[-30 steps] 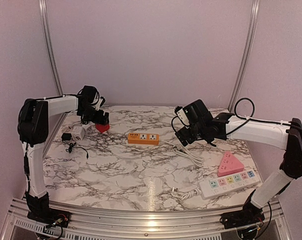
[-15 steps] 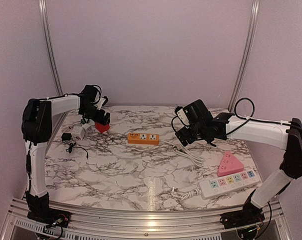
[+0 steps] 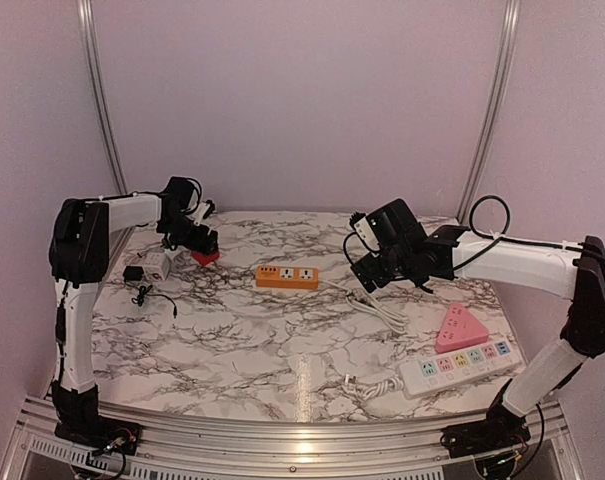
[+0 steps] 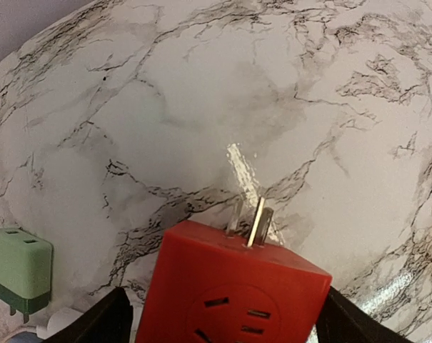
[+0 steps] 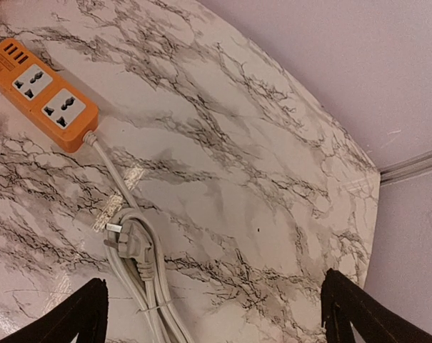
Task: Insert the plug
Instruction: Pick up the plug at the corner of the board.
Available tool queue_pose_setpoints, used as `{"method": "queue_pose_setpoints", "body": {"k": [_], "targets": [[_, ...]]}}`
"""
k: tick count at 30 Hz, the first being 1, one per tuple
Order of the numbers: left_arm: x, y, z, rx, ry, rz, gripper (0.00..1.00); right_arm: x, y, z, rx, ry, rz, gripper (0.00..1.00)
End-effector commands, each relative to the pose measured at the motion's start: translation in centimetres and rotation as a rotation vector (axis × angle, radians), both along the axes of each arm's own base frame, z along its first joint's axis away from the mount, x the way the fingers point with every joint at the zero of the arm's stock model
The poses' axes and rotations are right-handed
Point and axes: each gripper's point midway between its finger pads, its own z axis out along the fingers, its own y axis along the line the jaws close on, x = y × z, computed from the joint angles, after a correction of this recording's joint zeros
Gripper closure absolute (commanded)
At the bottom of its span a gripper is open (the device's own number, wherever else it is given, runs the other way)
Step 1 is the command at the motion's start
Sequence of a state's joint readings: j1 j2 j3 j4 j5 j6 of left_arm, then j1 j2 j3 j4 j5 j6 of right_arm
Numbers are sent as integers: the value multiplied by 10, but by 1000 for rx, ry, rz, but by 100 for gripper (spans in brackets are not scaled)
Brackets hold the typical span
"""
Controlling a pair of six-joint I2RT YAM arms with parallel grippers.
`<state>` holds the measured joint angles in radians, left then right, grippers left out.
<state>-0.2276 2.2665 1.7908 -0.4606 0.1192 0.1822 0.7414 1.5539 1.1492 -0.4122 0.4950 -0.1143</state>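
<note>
Squarely between the widely spread fingers of the left hand sits the glossy red plug cube, three flat metal prongs outward, near the far left corner of the surface; whether they press it I cannot tell. Since a second ago, the left elbow has shifted inward and the left hand has lowered. Bare veined marble stretches to the boxy orange strip. The right hand gapes empty above a white corded plug.

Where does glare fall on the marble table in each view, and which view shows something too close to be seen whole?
Top external: a bright streak on the table near the front edge. Left wrist: a shiny patch just beyond the prongs of the red adapter, which is cut off at the bottom edge. Right wrist: a faint gleam on the table beside the white plug.
</note>
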Motion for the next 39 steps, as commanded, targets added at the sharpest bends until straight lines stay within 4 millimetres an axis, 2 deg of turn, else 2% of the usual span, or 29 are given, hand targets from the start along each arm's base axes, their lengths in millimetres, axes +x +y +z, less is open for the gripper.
{"method": "queue_pose_setpoints", "body": {"k": [1, 3, 7, 10, 14, 18, 22, 26, 29, 33, 36, 39], "targets": [[2, -6, 7, -39, 6, -10, 13, 3, 1, 12, 18, -20, 0, 1], [1, -8, 6, -55, 11, -15, 22, 3, 1, 14, 21, -22, 0, 2], [-1, -9, 2, -58, 24, -18, 25, 2, 1, 17, 28, -28, -1, 1], [-3, -10, -2, -64, 39, -15, 33, 2, 1, 17, 30, -29, 0, 1], [-6, -18, 1, -117, 55, -22, 53, 2, 3, 18, 40, -28, 5, 2], [-7, -36, 25, -221, 42, -54, 65, 2, 7, 22, 59, -27, 17, 2], [-7, -48, 65, -314, -15, -77, 65, 2, 9, 24, 73, -27, 26, 1], [-18, -67, 104, -449, -87, -127, 65, -1, 14, 28, 111, -29, 44, 1], [-40, -91, 127, -550, -135, -210, 65, -6, 21, 36, 176, -40, 85, 1], [-79, -127, 141, -603, -176, -344, 65, -15, 28, 49, 268, -83, 144, 2], [-115, -154, 143, -669, -152, -467, 65, -29, 36, 62, 360, -119, 225, 2], [-150, -179, 162, -772, -190, -613, 66, -49, 45, 74, 470, -155, 331, 1]]}}
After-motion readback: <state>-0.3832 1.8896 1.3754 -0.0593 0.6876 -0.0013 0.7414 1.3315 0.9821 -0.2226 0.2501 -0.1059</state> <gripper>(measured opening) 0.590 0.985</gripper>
